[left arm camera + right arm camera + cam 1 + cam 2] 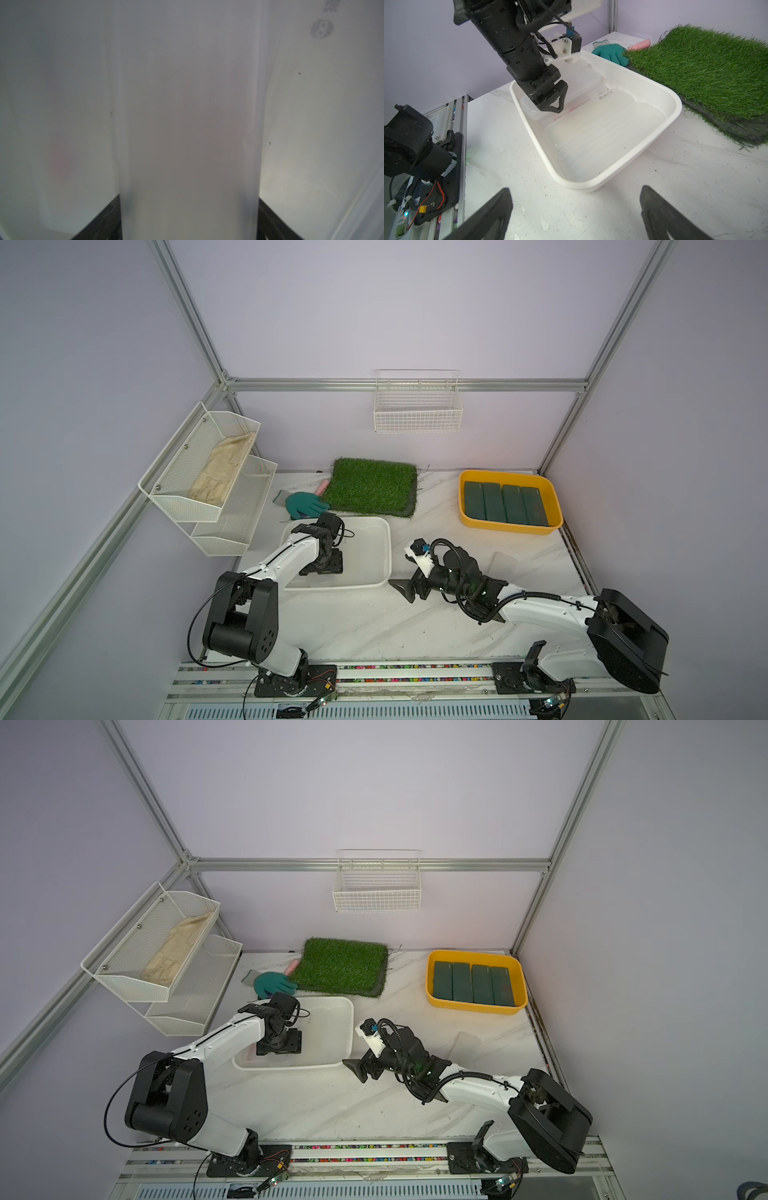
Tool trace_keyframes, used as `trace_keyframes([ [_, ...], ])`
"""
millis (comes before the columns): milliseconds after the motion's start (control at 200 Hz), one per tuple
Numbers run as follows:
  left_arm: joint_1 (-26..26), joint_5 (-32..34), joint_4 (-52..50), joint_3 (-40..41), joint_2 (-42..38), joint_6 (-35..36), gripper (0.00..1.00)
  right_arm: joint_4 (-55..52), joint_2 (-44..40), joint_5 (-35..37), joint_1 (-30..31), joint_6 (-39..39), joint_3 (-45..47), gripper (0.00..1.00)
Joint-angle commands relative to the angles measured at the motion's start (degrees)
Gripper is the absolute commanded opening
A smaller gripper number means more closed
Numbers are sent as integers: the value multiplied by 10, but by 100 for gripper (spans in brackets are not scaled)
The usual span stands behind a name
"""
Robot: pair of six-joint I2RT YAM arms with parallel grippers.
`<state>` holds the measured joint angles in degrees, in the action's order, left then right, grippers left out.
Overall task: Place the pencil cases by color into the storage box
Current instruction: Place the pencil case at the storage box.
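White marbled surface (374,622), read in a top view with 12 o'clock at the back wall. On it the white storage box (388,547) sits left of centre, toward 9 o'clock. Several frosted cases (602,124) lie flat inside, side by side. At 2 o'clock the yellow tray (511,526) holds four dark green cases (505,504) in a row, so that colour appears sorted.

Inside the white storage box, the left fingers (550,104) are clamped across the width of the held case (189,124). Its long axis runs straight out from the wrist, low over the cases beneath. Judgement: release is the step in hand.

Just beside the box's 3 o'clock side, the right fingers (401,587) are spread and empty, pointing toward 9 o'clock. A faint translucent shape, probably one loose case (504,563), lies on the surface at 3 o'clock from them, behind the tips. The right arm is nearer. Its long axis cannot be read.
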<state>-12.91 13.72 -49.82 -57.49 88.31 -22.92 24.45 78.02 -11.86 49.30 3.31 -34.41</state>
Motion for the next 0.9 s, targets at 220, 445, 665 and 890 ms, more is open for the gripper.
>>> trace_keyframes([
  [220, 15, 14, 7, -43, 4, 15, 88, 13, 2, 14, 4, -10, 4, 97],
  [445, 15, 15, 10, -60, -59, 26, 98, -4, 14, 33, 4, -1, -4, 97],
  [665, 14, -26, 24, -58, -168, 59, 100, -79, 8, 82, 4, 47, -54, 97],
  [890, -4, -85, 42, -34, -245, 51, 100, -189, -46, 191, 3, 138, -103, 97],
])
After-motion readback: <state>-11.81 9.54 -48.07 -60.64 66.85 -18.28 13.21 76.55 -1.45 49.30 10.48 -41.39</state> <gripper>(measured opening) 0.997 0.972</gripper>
